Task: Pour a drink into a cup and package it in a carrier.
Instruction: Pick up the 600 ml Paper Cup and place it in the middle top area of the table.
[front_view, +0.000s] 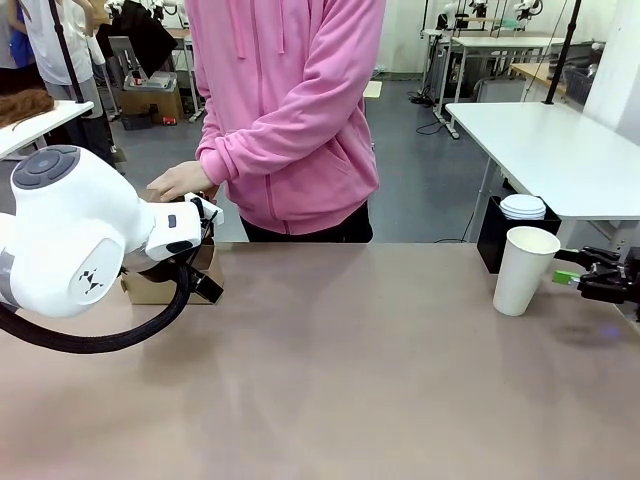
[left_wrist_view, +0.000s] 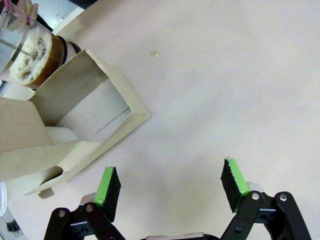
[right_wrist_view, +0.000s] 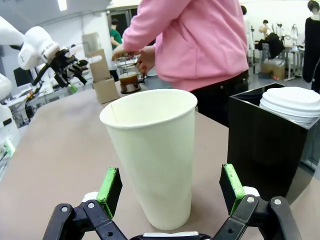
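Note:
The white paper cup (front_view: 525, 270) stands upright and lidless at the table's right. My right gripper (front_view: 572, 278) is open beside it. In the right wrist view the cup (right_wrist_view: 150, 155) rises between the spread green pads (right_wrist_view: 111, 187) without touching them. The brown cardboard carrier (front_view: 150, 287) sits at the far left, partly behind my left arm. My left gripper (left_wrist_view: 170, 185) hangs open over bare table next to the carrier (left_wrist_view: 85, 115). The glass jug (left_wrist_view: 32, 52) with the brown, frothy drink stands behind the carrier. The person's hands (right_wrist_view: 142, 57) are on the jug (right_wrist_view: 129, 80).
A black box (front_view: 493, 235) holding a stack of white lids (front_view: 523, 207) stands just behind the cup. The person in a pink hoodie (front_view: 290, 110) stands at the far edge, with one hand (front_view: 180, 183) above the carrier. The table's middle (front_view: 340, 370) is bare.

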